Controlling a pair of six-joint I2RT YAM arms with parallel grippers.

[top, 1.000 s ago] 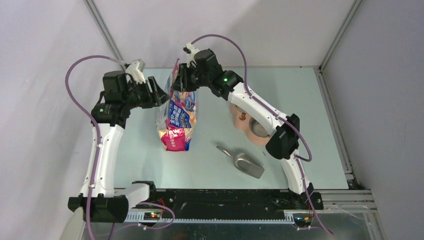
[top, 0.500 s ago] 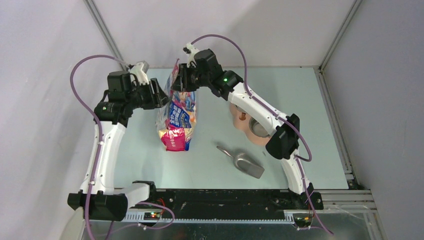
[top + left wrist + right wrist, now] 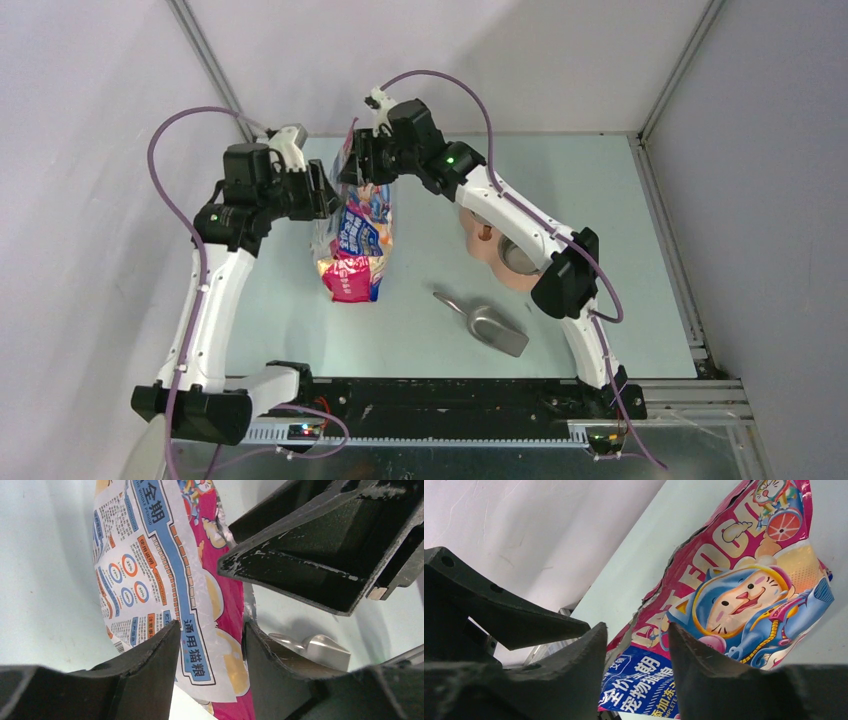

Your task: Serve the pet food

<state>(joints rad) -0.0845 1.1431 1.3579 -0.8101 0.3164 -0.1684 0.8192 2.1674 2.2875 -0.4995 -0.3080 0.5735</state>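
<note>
Glossy film of the cat-food bag (image 3: 352,235) filled both wrist views. Over the last second I had watched the left gripper (image 3: 211,625) sink slightly just beside the bag's upper left side. Its fingers were apart with the printed panel showing through the gap, clamped on nothing. The right gripper (image 3: 636,626), at the bag's torn top edge, had slackened. Its fingers stood apart too, the ragged edge running into the gap, though I could not tell whether a pad still brushed the film. I read that as a change of hold at the mouth, the left coming to take one lip so the right could let go; nothing had been served yet. No kibble showed in any view, and I judged it was inside the bag, left of centre on the table (image 3: 600,200). The bag's long axis ran near to far, pink base toward the near edge, torn mouth at the far end beneath the right gripper. The metal scoop (image 3: 490,325) lay untouched to the near right, and the bowl (image 3: 478,240) sat half hidden behind the right arm.
</note>
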